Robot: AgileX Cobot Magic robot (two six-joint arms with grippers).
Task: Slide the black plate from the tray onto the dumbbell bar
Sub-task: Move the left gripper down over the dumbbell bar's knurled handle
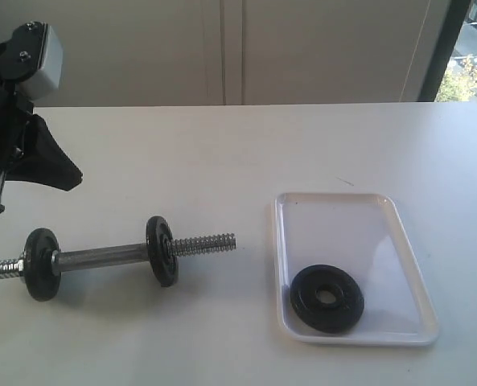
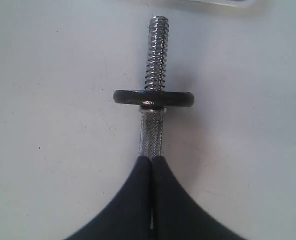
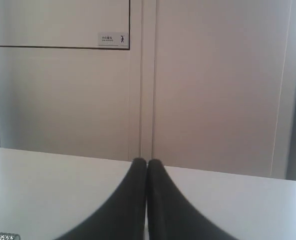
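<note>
Left gripper, jaws closed on nothing, hangs above the short silver metal dumbbell bar, which lies left-to-right on the white surface. Its threaded end points at the glossy white rectangular tray, where the round black plate lies flat. Right gripper: jaws closed, empty.
</note>
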